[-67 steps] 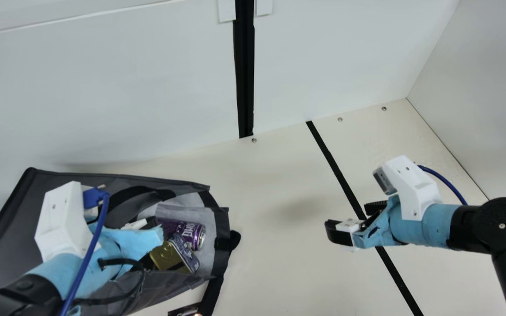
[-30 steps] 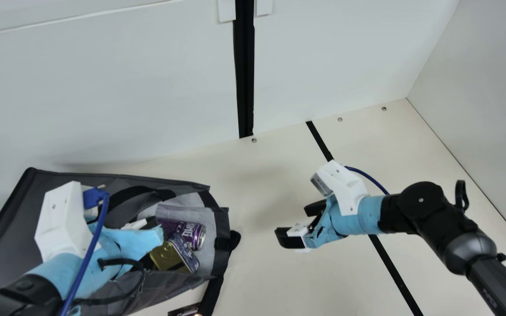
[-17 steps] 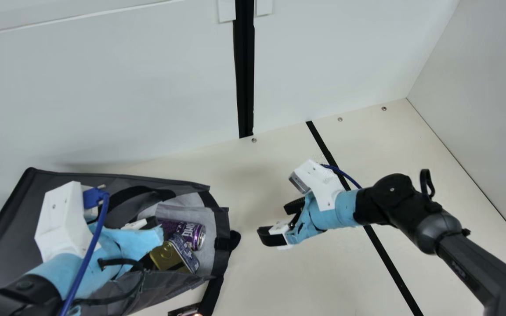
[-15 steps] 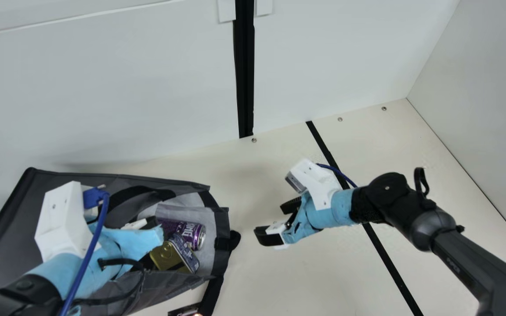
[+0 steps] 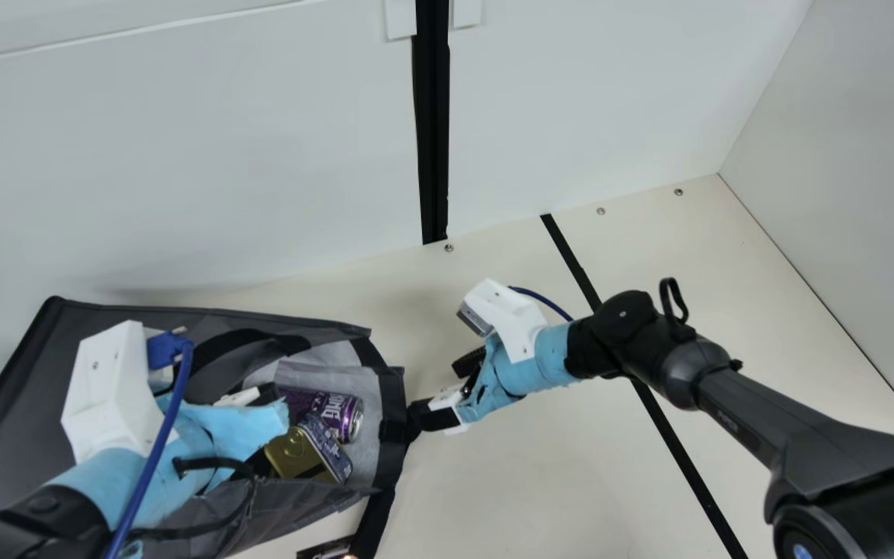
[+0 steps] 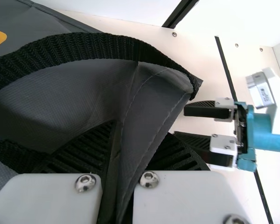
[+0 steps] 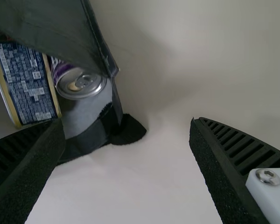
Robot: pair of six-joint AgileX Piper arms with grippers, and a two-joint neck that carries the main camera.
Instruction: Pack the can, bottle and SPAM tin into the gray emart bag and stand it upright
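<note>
Left claw (image 5: 249, 398) pinches the bag (image 5: 20, 388); right claw (image 5: 438, 390) beside it.

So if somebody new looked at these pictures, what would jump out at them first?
Probably the purple can and the gold-and-blue tin, bright spots inside the mouth of the gray bag lying at the main view's left. Next, perhaps, the left gripper pinching a fold of the bag's cloth, and the right gripper, wide open by the bag's mouth.
</note>
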